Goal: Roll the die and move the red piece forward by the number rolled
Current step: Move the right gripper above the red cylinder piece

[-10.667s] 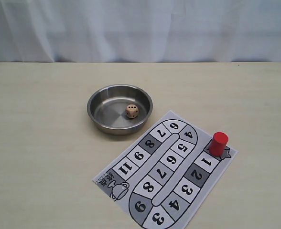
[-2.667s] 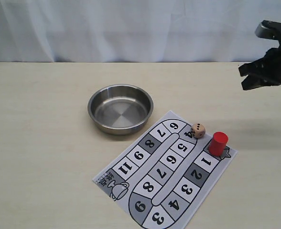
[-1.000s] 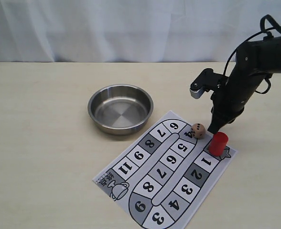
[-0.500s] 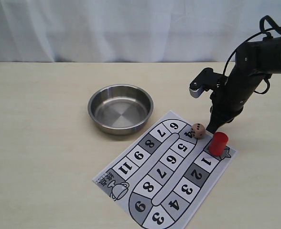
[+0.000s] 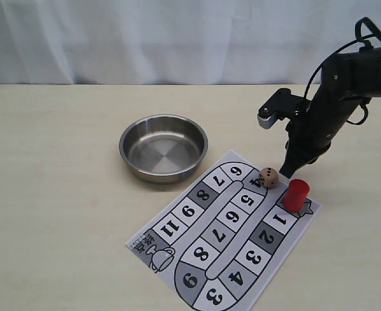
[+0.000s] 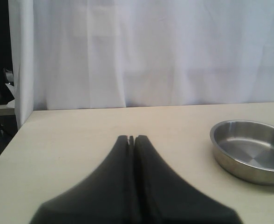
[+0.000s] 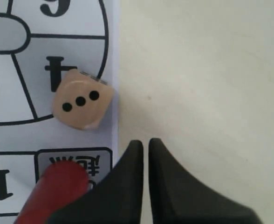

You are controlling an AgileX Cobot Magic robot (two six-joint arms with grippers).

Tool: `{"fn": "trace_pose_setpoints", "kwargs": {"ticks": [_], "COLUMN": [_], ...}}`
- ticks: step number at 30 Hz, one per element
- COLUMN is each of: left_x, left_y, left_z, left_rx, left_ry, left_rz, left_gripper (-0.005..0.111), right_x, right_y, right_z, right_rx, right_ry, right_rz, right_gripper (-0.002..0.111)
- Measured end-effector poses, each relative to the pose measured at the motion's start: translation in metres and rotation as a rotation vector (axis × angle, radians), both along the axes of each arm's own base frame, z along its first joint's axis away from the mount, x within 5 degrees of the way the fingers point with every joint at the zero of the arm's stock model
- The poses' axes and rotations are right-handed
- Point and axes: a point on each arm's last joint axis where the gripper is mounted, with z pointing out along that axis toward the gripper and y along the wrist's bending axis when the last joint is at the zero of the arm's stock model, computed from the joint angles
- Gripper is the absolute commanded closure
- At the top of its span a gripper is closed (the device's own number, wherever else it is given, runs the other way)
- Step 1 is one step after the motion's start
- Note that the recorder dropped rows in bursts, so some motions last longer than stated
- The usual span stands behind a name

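Observation:
The die lies on the printed board at the square marked 4, outside the bowl; the right wrist view shows the die with three pips facing up. The red piece stands upright on the start square beside square 1, close to the die but apart from it. My right gripper hangs shut and empty just behind the red piece, and its tips are over bare table next to the board's edge. My left gripper is shut, empty, and out of the exterior view.
The empty steel bowl sits left of the board's far end, and it also shows in the left wrist view. A white curtain closes off the table's back edge.
The die, once in the bowl, now lies on the board. The right arm came down from the upper right to the red piece; over the last second it only shifted slightly up and right.

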Motion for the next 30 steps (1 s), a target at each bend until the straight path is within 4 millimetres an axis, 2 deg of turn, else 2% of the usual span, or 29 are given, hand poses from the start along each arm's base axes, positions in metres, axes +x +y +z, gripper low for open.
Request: {"fn": "trace_pose_setpoints", "kwargs": {"ticks": [7, 13, 19, 25, 27, 29, 30], "left_x": [0.000, 0.000, 0.000, 0.000, 0.000, 0.000, 0.000], "left_y": [0.000, 0.000, 0.000, 0.000, 0.000, 0.000, 0.000], "left_z": [0.000, 0.000, 0.000, 0.000, 0.000, 0.000, 0.000], "left_rx": [0.000, 0.000, 0.000, 0.000, 0.000, 0.000, 0.000], "left_ry": [0.000, 0.000, 0.000, 0.000, 0.000, 0.000, 0.000], "left_rz": [0.000, 0.000, 0.000, 0.000, 0.000, 0.000, 0.000], "left_gripper": [0.107, 0.107, 0.107, 0.107, 0.107, 0.107, 0.107], "right_x": [-0.009, -0.029, -0.045, -0.065, -0.070, -0.074, -0.075], "right_y": [-0.002, -0.005, -0.002, -0.001, -0.002, -0.003, -0.003], "right_z": [0.046, 0.076, 0.086, 0.078, 0.073, 0.061, 0.058], "right_rx": [0.083, 0.106, 0.165, 0.207, 0.204, 0.200, 0.202], "right_ry": [-0.081, -0.035, 0.029, 0.067, 0.080, 0.081, 0.075], "right_rz": [-0.234, -0.363, -0.431, -0.458, -0.462, -0.467, -0.468], "right_gripper": [0.104, 0.104, 0.104, 0.104, 0.100, 0.084, 0.069]}}
